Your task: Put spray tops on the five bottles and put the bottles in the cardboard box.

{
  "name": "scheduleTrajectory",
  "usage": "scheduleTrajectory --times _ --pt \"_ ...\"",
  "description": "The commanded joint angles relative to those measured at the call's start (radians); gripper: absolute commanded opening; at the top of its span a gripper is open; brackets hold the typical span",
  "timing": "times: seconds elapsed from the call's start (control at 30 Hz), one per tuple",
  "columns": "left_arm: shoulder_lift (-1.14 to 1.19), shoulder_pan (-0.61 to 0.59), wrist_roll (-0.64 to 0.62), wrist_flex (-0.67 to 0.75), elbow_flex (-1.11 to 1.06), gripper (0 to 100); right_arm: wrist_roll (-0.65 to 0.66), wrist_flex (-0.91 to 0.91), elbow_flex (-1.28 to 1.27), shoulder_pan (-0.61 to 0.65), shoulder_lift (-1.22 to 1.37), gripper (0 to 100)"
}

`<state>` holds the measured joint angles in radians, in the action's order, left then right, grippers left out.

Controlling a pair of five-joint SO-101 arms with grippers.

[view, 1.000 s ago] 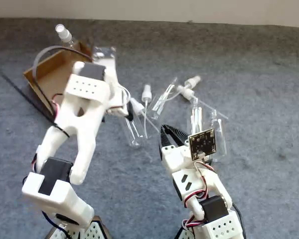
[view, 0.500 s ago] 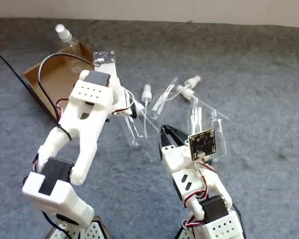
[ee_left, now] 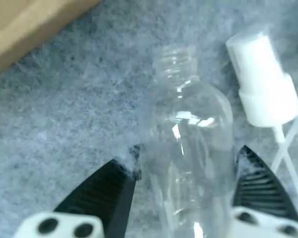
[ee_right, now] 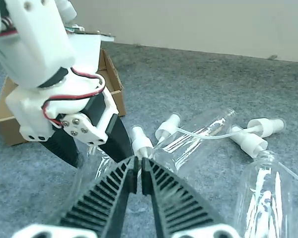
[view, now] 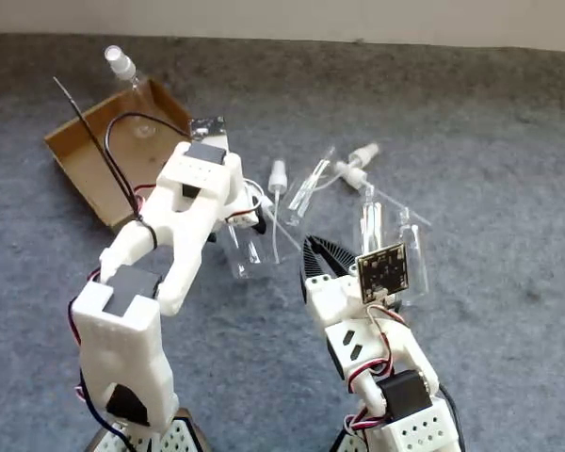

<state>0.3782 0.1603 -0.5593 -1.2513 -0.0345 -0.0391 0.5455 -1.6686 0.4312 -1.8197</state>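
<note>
Left gripper (ee_left: 187,161): part open, 1 black finger on each side of a clear bottle (ee_left: 188,124). Whether they touch it, I can't tell.
Bottle: lying flat on the grey carpet (view: 508,141), left of centre, neck bare and pointing at the far edge.
Spray top (ee_left: 265,89): loose on the carpet, right beside that bottle's shoulder, thin tube trailing off it.
Box (view: 75,174): sitting near the carpet's far-left corner, just beyond the left arm. 1 capped bottle (view: 124,68) is already in it, at its far side.
Right gripper (ee_right: 139,168): pinched closed, just a sliver between the ribbed fingers, nothing in them. It's low over the carpet near the middle.
Other bottles: 1 (view: 311,179) lies past the right gripper toward the far edge, and 2 more (view: 369,221) (view: 410,245) lie side by side close to the right arm. All 3 are uncapped.
More spray tops (view: 363,155): 2 lie near the far bottle, toward the far edge.
</note>
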Motion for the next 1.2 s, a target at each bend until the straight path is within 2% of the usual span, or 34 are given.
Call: scheduleTrajectory --times 0.0,0.47,0.67,0.87,0.97,1.17 --pt "0.01 0.008 -0.011 0.011 0.059 23 0.012 0.002 -0.102 0.013 -0.018 1.2" --pt "0.012 0.007 -0.014 0.011 0.059 23 0.012 0.002 -0.102 0.013 -0.018 1.2" --pt "0.01 0.007 -0.008 0.011 0.059 8 0.012 0.002 -0.102 0.013 -0.018 1.2" --pt "0.007 0.008 -0.006 -0.006 0.065 12 0.012 0.002 -0.102 0.012 -0.018 1.2" --pt "0.007 0.015 0.08 -0.091 0.136 12 0.012 0.002 -0.102 0.012 -0.018 1.2" --pt "0.008 0.016 0.33 -0.393 0.407 11 0.012 0.002 -0.102 0.012 -0.018 1.2"
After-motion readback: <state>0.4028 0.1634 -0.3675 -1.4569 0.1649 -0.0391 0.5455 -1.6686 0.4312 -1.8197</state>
